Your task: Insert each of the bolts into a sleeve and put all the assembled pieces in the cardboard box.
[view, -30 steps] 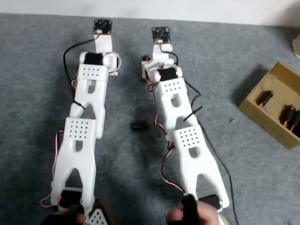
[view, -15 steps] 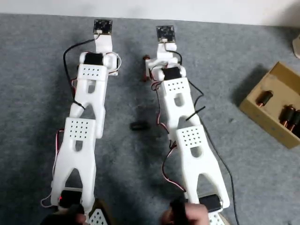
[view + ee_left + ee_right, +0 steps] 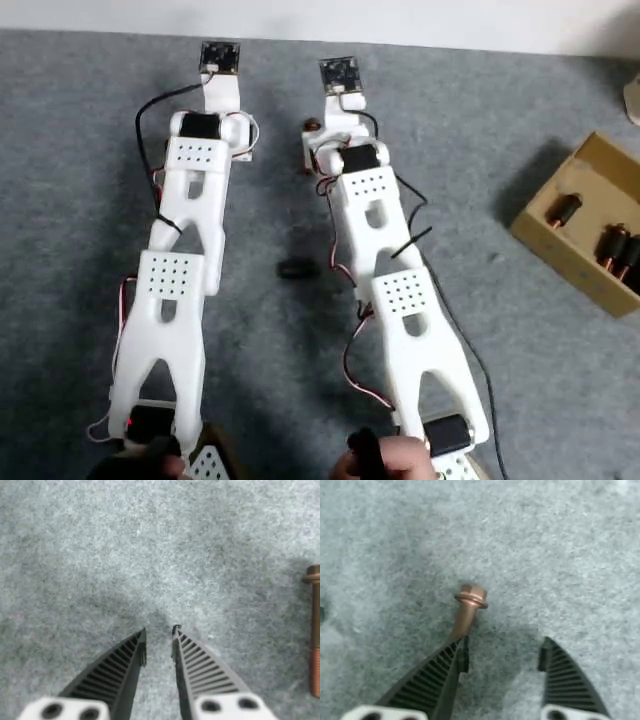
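the right gripper is hanging low over the grey carpet with its jaws standing wide apart and nothing between them. the bolt is lying on the carpet right at the tip of one finger, not in the middle of the gap. its flanged head is pointing away from the gripper and its shank is running back and disappearing behind that fingertip, and whether the two are touching cannot be told. the long axis is therefore running roughly along the fingers rather than across them, and the open gap is sitting off to one side of the shank. a clean pinch is probably calling for a small sideways shift toward that finger before closing. the left gripper is hovering over bare carpet with its jaws almost together and only a narrow slit between them. from there the bolt is lying well off to the side, so the right arm is the nearer one. the black sleeve is lying between the two arms, apart from the bolt, and the cardboard box is sitting out beyond the right arm with assembled pieces already inside.
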